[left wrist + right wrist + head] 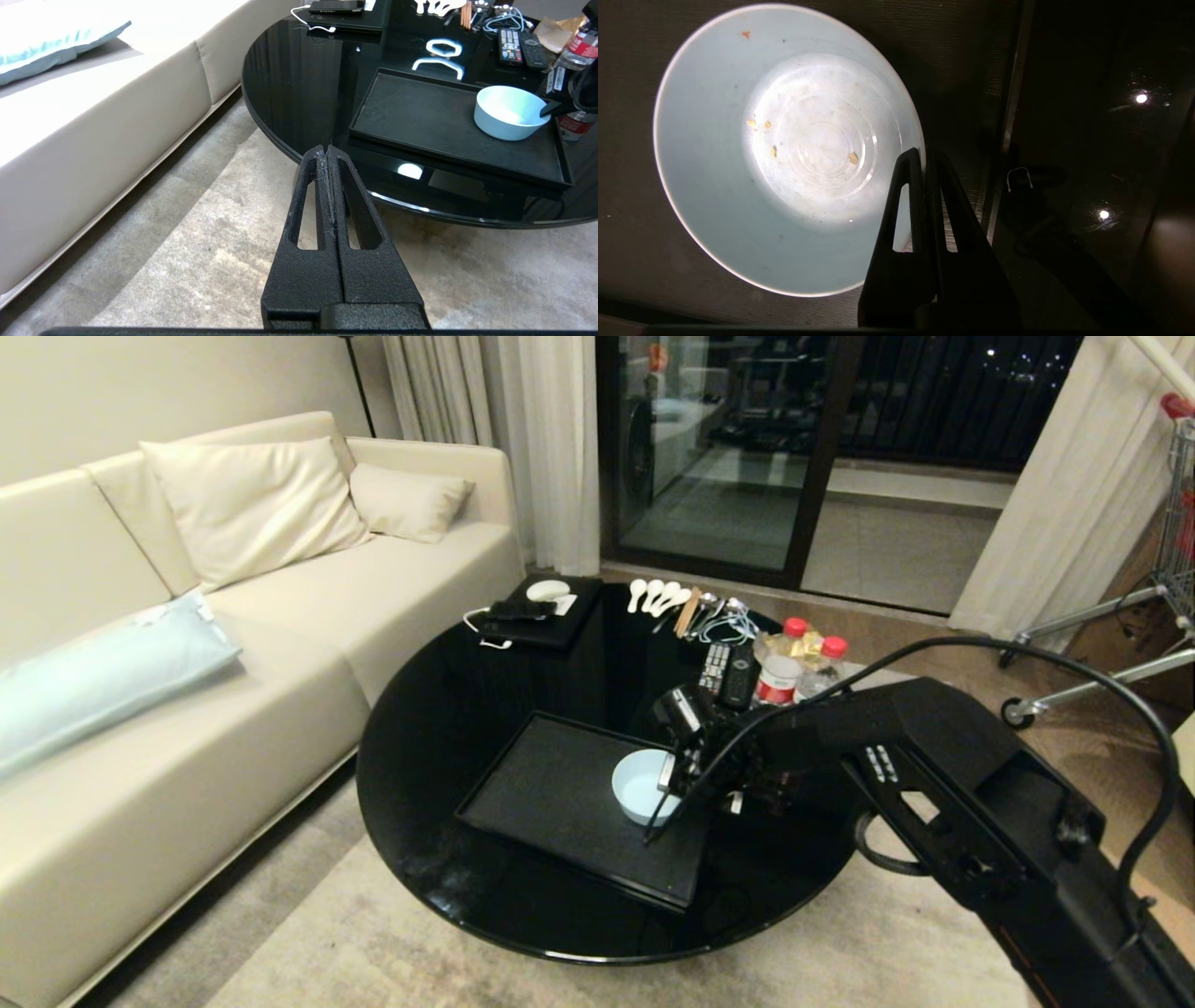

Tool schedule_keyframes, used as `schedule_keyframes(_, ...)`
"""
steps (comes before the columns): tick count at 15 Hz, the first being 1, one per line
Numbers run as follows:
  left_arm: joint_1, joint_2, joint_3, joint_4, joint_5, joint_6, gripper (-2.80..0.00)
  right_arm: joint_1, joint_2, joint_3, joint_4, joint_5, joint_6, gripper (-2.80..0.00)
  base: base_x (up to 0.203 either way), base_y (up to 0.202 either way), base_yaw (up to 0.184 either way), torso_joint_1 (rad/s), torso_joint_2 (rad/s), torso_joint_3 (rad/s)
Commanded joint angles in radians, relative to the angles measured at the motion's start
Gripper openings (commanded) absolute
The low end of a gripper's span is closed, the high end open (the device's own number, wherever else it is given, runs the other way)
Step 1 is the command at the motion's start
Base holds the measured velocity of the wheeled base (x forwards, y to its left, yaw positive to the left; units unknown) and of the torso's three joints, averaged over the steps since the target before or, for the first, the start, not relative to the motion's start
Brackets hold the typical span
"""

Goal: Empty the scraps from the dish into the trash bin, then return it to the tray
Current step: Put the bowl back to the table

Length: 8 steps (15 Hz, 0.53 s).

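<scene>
The dish (639,789) (509,112) (784,154), a small pale-blue bowl, is over the right part of the black tray (551,793) (420,116) (644,261). I cannot tell whether it touches the tray. My right gripper (667,775) (923,154) is shut on the dish's rim, one finger inside and one outside. Only a few tiny yellow crumbs of scraps (853,158) cling to the dish's bottom. The trash bin is out of view. My left gripper (327,149) is shut and empty, parked low over the rug, short of the table's edge.
The round black glass table (439,728) also carries two remotes (728,672), two red-capped bottles (780,672), white spoons (653,595) and a black laptop (546,616) with a phone on it. A cream sofa (187,644) stands to the left.
</scene>
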Motion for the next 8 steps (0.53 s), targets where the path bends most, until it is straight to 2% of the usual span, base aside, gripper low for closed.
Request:
schedule_keyframes(1,0.000,0.000,0.000,0.000,0.000,0.000,-2.80,-0.003,-0.004,0.018,0.004,-0.003,0.004,-2.80,0.000,0.000,0.000,0.000,0.00,0.000)
schedule_keyframes(2,0.000,0.000,0.000,0.000,0.000,0.000,-2.80,-0.006,-0.007,0.018,0.004,-0.003,0.005,0.00,0.000,0.000,0.000,0.000,0.00,0.000)
schedule_keyframes(8,0.000,0.000,0.000,0.000,0.000,0.000,-2.80,-0.006,-0.064,0.014,-0.004,-0.020,0.003,0.00,0.000,0.000,0.000,0.000,0.00,0.000)
